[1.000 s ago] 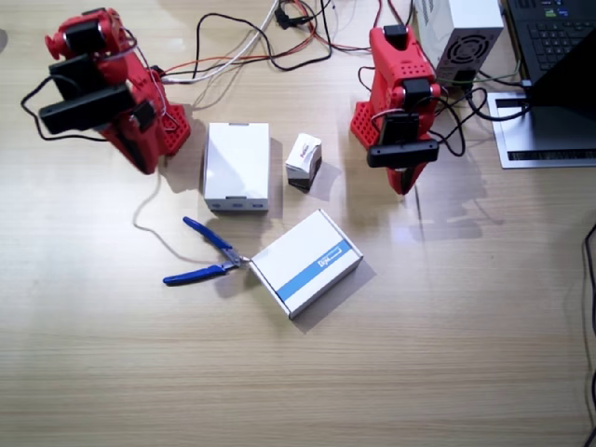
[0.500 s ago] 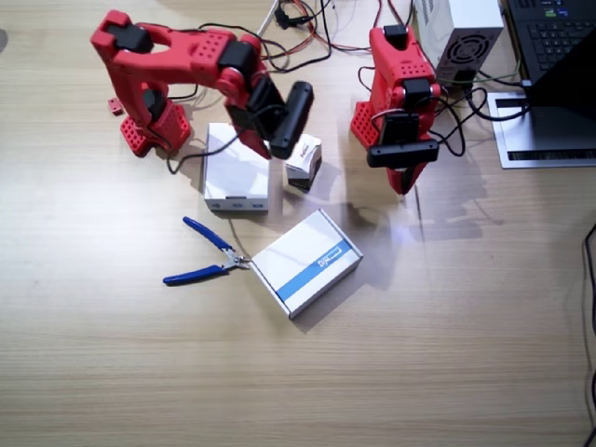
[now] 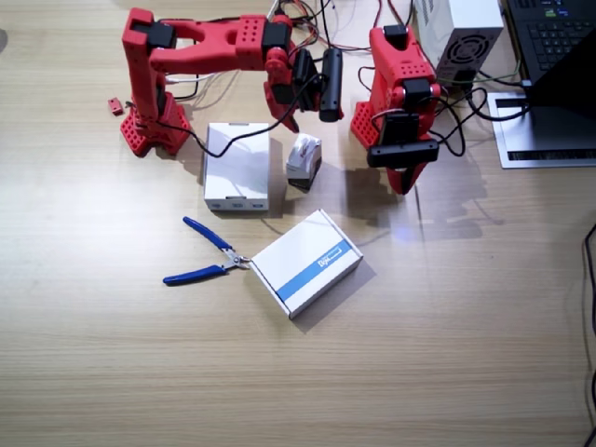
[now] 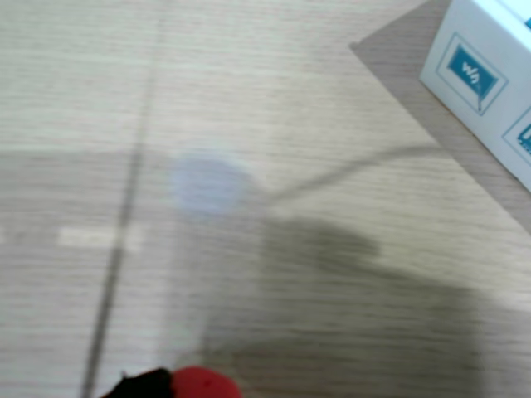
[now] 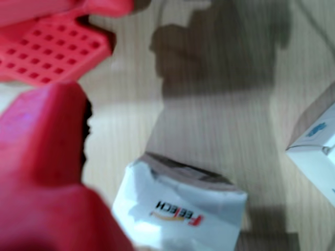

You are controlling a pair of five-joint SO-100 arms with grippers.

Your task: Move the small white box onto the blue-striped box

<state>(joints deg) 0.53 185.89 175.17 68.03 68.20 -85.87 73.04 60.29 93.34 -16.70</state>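
The small white box (image 3: 304, 158) stands on the table between the two arms' bases, and in a wrist view the small white box (image 5: 183, 209) shows its red-and-dark print close under the camera. The blue-striped box (image 3: 307, 263) lies flat nearer the front; one corner of the blue-striped box (image 4: 489, 75) shows in the other wrist view. My right gripper (image 3: 291, 107) hangs just behind and above the small box, not touching it; its jaws are too blurred to read. My left gripper (image 3: 402, 182) points down at the table, shut and empty.
A plain white flat box (image 3: 237, 166) lies left of the small box. Blue-handled pliers (image 3: 209, 256) touch the striped box's left corner. Cables (image 3: 279, 47), a grey power supply (image 3: 461, 37) and a laptop (image 3: 554, 37) crowd the back.
The right arm has unfolded from its rest and swung across, past the plain white box, to hover behind the small white box. The left arm and the boxes have stayed still.
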